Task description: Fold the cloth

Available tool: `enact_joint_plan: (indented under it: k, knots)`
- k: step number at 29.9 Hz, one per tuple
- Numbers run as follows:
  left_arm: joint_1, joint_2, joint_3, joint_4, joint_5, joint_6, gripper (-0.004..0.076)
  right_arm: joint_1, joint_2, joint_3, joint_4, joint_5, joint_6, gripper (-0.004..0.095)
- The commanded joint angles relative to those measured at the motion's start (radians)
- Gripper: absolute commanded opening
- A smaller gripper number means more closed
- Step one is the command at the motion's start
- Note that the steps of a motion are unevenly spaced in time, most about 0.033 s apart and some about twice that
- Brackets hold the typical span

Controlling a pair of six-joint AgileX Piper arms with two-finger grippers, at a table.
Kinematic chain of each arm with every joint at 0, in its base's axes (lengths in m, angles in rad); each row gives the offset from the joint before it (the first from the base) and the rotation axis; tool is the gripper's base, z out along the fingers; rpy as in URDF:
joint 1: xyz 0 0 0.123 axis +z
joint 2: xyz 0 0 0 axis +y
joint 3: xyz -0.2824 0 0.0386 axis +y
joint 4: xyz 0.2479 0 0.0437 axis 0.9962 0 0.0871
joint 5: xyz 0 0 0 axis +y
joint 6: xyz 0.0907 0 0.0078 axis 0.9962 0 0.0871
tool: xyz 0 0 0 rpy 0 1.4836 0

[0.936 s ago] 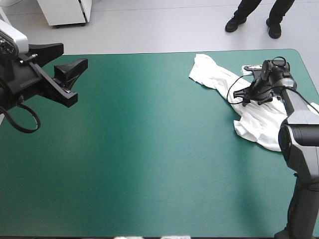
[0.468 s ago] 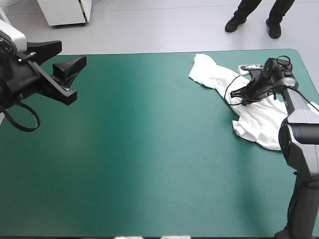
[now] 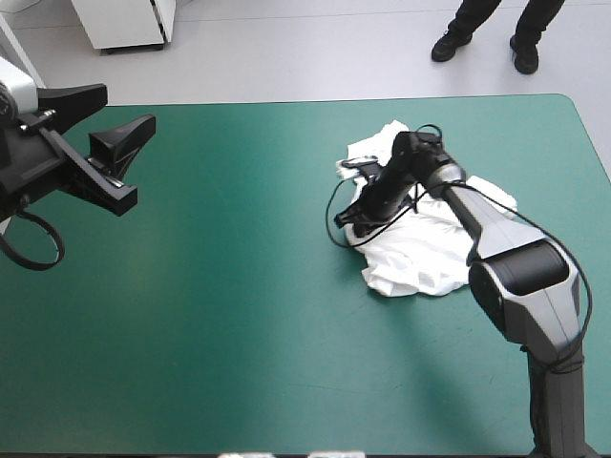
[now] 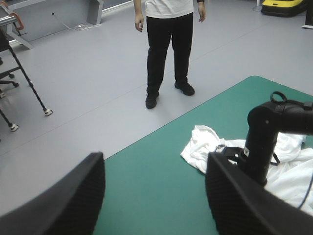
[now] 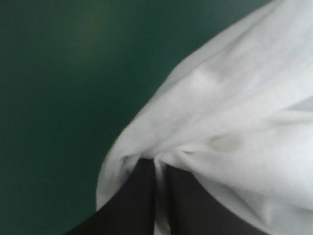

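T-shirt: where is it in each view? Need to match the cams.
High view: T-shirt heaped right of the table centre, under the right gripper.
Left wrist view: ahead of the open left gripper, near the table's far edge.
Right wrist view: bunched between the right gripper's fingers, table beside it.
Shared landmark: the teal-green table around the T-shirt.

Overhead, left level, right close, T-shirt [image 3: 420,253] shared
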Motion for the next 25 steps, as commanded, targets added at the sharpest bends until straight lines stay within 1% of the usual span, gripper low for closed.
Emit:
enact_joint_plan:
  k: [1,5,9,14,18,21,23,24,25]
  knots:
    - [0.000,-0.035,-0.025,0.029,-0.050,-0.018,0.0441,0.115,-0.081,-0.015,0.042,0.046,0.002,-0.0003]
    - [0.000,-0.068,-0.025,0.111,-0.041,-0.076,0.0441,0.264,-0.081,-0.015,0.042,0.046,0.014,-0.0003]
    - [0.000,-0.099,-0.023,0.182,-0.033,-0.114,0.0441,0.387,-0.081,-0.015,0.042,0.046,0.021,-0.0003]
    - [0.000,-0.120,-0.023,0.184,-0.029,-0.118,0.0440,0.486,-0.081,-0.015,0.042,0.046,0.021,-0.0003]
    - [0.000,-0.125,-0.023,0.182,-0.029,-0.118,0.0440,0.511,-0.081,-0.015,0.001,0.046,0.029,-0.0003]
    - [0.000,-0.125,-0.023,0.159,-0.028,-0.118,0.0440,0.506,-0.081,-0.015,-0.108,0.046,0.082,0.0002]
    - [0.000,-0.125,-0.023,0.161,-0.028,-0.118,0.0441,0.487,-0.087,-0.015,-0.107,0.046,0.084,0.0059]
    - [0.000,-0.125,-0.023,0.161,-0.028,-0.120,0.0441,0.476,-0.092,-0.015,-0.090,0.046,0.084,0.0101]
    - [0.000,-0.125,-0.023,0.161,-0.028,-0.120,0.0441,0.462,-0.097,-0.015,-0.074,0.046,0.084,0.0163]
